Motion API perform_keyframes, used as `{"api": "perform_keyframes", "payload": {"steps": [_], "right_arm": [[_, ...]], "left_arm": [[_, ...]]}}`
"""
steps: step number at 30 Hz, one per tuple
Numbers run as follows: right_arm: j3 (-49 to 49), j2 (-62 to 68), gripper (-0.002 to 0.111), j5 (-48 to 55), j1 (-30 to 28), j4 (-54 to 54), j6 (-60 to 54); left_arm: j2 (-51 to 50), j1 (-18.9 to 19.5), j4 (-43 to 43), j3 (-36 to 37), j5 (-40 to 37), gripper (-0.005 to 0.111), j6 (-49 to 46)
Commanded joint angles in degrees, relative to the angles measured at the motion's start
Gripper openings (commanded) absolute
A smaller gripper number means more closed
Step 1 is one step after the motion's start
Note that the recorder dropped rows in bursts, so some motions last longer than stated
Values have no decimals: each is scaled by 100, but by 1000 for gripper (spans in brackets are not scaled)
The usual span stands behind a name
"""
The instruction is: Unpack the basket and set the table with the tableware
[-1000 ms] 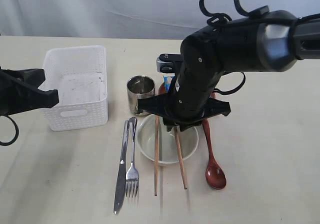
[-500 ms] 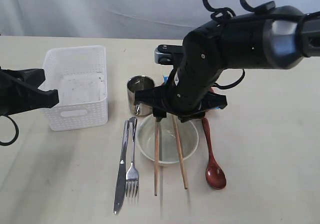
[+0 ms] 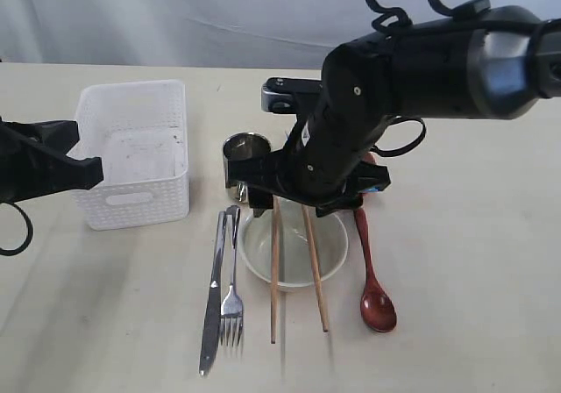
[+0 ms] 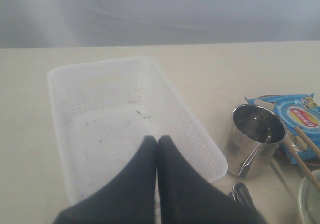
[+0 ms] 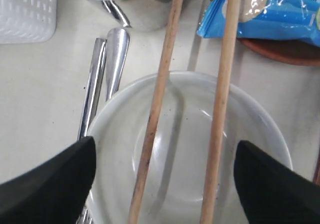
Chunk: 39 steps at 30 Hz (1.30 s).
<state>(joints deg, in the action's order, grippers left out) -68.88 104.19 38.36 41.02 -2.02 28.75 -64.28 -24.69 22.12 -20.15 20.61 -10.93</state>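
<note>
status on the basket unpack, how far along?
Done: the basket is empty; cup, knife, fork, spoon and bowl sit on the table, with chopsticks laid across the bowl. In hand: nothing. The right gripper is open over the bowl, fingers either side of the chopsticks; the left gripper is shut, empty, by the basket. Left: seemingly little; the plate has a blue bag on it.

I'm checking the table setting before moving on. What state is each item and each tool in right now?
basket: upright, empty
bowl: upright, chopsticks across its rim
chopsticks: lying apart across the bowl
steel cup: upright, empty
knife: flat on table
fork: flat, beside knife
spoon: flat, beside bowl
chip bag: lying on plate
plate: flat under bag
left tool: shut, empty
right tool: open, over bowl
</note>
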Motion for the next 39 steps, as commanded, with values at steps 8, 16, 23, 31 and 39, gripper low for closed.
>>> {"api": "perform_keyframes", "payload": {"steps": [8,16,23,31,39], "right_arm": [[-34,455,73,51,2,128,-56],[-34,469,50,51,2,114,53],[-34,469,31,64,2,114,347],[-34,469,31,96,2,114,604],[-34,469,31,96,2,114,979]], "left_arm": [[29,15,67,32,5,0,42],[29,15,67,32,5,0,42],[29,15,67,32,5,0,42],[29,15,67,32,5,0,42],[29,15,67,32,5,0,42]]}}
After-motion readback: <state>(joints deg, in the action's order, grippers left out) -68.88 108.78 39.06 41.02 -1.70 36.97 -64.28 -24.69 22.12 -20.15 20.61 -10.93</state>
